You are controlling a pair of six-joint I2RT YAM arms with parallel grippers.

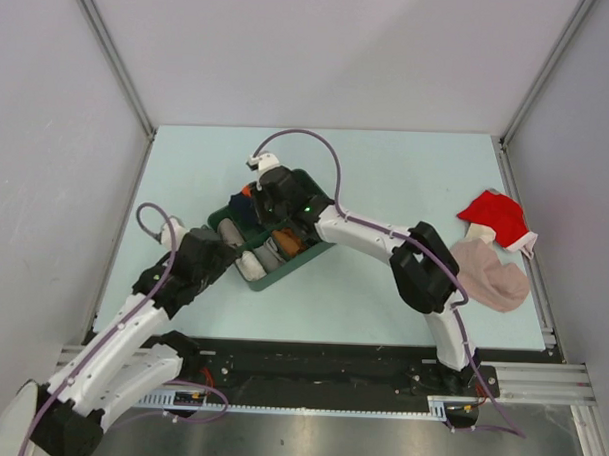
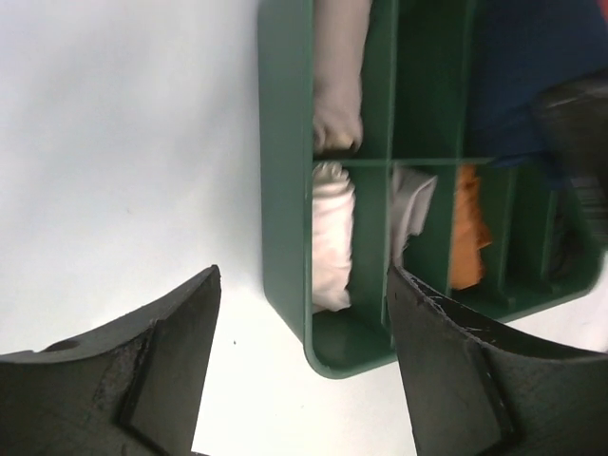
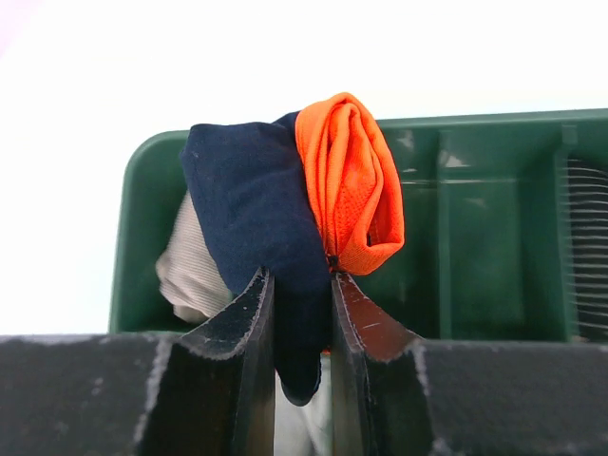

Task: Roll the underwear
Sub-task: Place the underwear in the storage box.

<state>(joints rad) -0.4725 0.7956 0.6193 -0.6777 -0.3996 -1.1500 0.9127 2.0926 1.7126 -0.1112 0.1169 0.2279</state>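
Note:
The underwear (image 3: 252, 209) is a rolled bundle of navy-blue fabric with an orange fold (image 3: 351, 190), standing over a compartment of the green tray (image 3: 494, 228). My right gripper (image 3: 297, 275) is shut on its navy end. From above, that gripper (image 1: 268, 199) is over the tray's far side, and the underwear (image 1: 247, 202) shows beside it. My left gripper (image 2: 304, 275) is open above the tray's near corner (image 2: 332, 356), holding nothing. In the top view it (image 1: 229, 248) sits at the tray's left edge.
The tray (image 1: 288, 272) has divided slots holding a white roll (image 2: 332, 237), a beige roll (image 2: 337, 104) and an orange roll (image 2: 467, 228). A red cloth (image 1: 495, 217) and a beige-pink cloth (image 1: 493, 277) lie at the table's right edge.

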